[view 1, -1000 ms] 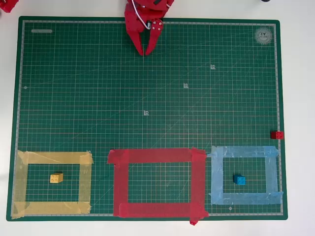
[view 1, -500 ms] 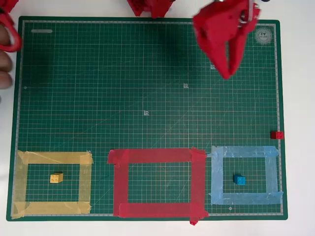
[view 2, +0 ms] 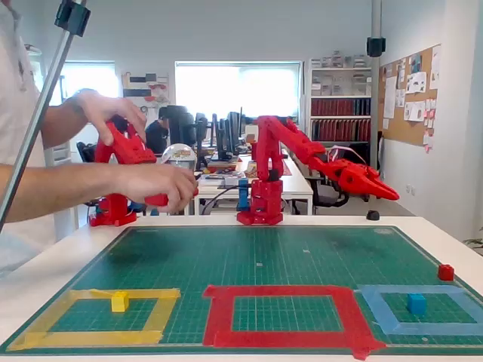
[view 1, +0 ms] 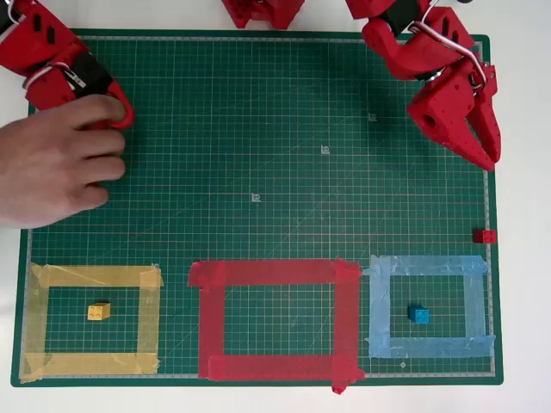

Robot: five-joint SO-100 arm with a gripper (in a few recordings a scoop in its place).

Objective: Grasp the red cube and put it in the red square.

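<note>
1. Gripper (view 1: 491, 160), red plastic two-finger type, sits over the right part of the green cutting mat (view 1: 258, 129) in the overhead view; fingers pressed together, nothing between them. In the fixed view my gripper (view 2: 389, 194) hangs well above the mat, tips angled down to the right.
2. Small solid red cube (view 1: 485, 236) lies at the mat's right edge, well apart from the gripper, just above the light-blue tape frame (view 1: 376, 306).
3. Large red tape square (view 1: 275, 273) lies bottom centre, nothing inside it.
4. Yellow cube (view 1: 98, 311) inside yellow tape frame (view 1: 95, 276); blue cube (view 1: 418, 315) inside the light-blue one.
</note>
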